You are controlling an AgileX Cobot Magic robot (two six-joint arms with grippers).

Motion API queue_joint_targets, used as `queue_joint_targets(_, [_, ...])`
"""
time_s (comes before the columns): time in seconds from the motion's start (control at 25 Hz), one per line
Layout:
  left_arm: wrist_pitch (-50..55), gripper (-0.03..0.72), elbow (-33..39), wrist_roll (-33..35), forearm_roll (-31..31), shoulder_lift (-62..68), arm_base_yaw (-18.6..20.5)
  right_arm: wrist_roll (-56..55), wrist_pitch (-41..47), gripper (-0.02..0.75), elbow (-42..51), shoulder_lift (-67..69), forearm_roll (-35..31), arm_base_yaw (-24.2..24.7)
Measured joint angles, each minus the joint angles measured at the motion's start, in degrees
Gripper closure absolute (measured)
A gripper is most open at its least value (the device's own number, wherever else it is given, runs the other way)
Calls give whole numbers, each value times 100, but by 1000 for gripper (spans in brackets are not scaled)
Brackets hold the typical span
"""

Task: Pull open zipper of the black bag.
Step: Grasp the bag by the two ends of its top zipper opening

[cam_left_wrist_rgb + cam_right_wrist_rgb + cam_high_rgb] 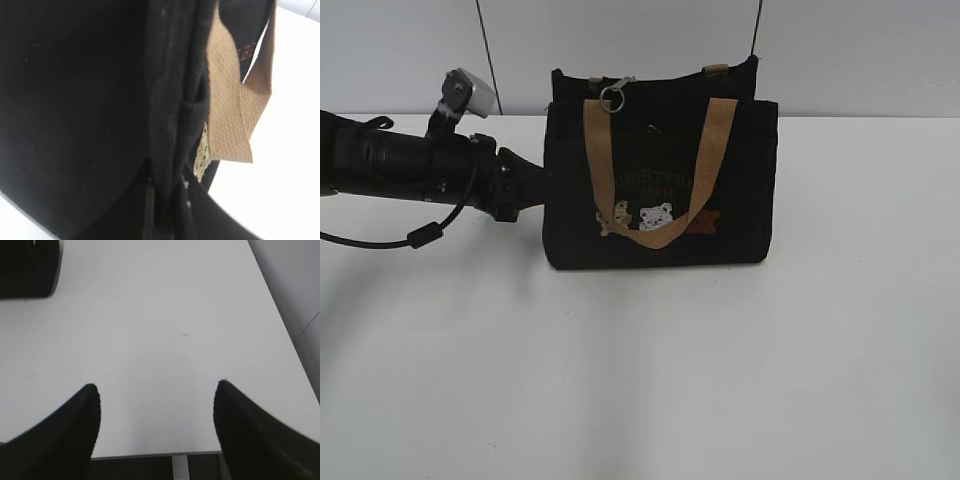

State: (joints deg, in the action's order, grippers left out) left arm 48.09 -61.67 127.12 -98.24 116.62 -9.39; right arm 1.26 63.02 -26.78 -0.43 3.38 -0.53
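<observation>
While left claw (532,190) meets black bag (660,180) side | zipper (613,96) above, apart

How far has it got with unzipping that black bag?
Early days. The left arm has reached the black bag and presses against its left side, apparently to steady it. The zipper, with its silver ring, sits untouched at the top left, so the pulling is all left. The right gripper waits over bare table, jaws wide apart.

Faint, unreadable lettering on the black bag (660,180) front.
</observation>
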Motion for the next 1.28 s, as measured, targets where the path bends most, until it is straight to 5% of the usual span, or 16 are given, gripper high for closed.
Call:
queue_joint_targets(0.56, [27,652,-5,0,6,0,0,236,-186,203,-81,88,-413,0])
queue_joint_targets(0.88, [28,652,-11,0,17,5,0,2461,-1521,203,-204,2231,-3023,0])
queue_joint_targets(1.28, [33,653,-11,0,22,5,0,6428,-1969,203,-209,5023,-6524,0])
